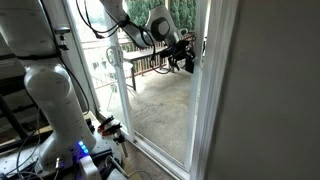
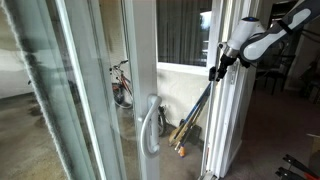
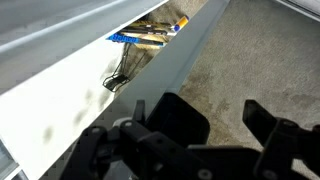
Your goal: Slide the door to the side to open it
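Glass door; handle (exterior view only)

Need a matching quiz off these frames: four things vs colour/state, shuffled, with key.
Things:
1 hand
2 handle
3 long-handled tools
4 robot base

Colour/state:
A white, curved
B leaning diagonally
C black, raised close to the door
D blue light lit

Pairs: 1-C, 2-A, 3-B, 4-D
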{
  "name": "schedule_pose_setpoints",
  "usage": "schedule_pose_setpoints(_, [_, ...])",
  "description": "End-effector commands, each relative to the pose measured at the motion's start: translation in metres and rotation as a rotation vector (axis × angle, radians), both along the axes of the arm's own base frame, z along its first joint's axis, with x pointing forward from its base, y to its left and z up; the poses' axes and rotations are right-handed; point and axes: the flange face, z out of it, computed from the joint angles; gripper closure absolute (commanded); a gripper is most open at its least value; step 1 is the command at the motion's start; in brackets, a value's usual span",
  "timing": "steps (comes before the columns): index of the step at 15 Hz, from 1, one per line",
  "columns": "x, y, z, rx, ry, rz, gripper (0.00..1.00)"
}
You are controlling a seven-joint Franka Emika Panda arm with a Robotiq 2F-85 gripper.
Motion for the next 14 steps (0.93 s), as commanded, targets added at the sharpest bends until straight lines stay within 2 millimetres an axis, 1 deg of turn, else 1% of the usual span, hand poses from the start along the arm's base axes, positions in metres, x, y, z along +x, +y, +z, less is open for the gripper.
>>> schedule_pose_setpoints(1, [-0.003, -0.001, -0.012, 0.007, -0.006, 0.044, 0.00])
schedule_pose_setpoints(4, [-0.011, 0.005, -0.017, 0.020, -0.001, 0.090, 0.00])
schedule_pose_setpoints(6, [-0.020, 0.008, -0.021, 0.031, 0.007, 0.125, 0.00])
schedule_pose_setpoints(7, [-0.006, 0.007, -0.021, 0.026, 0.019, 0.077, 0.00])
schedule_pose_setpoints(9, [-0.010, 0.008, -0.025, 0.030, 0.025, 0.096, 0.00])
schedule_pose_setpoints(14, [-0.012, 0.009, -0.025, 0.030, 0.023, 0.097, 0.00])
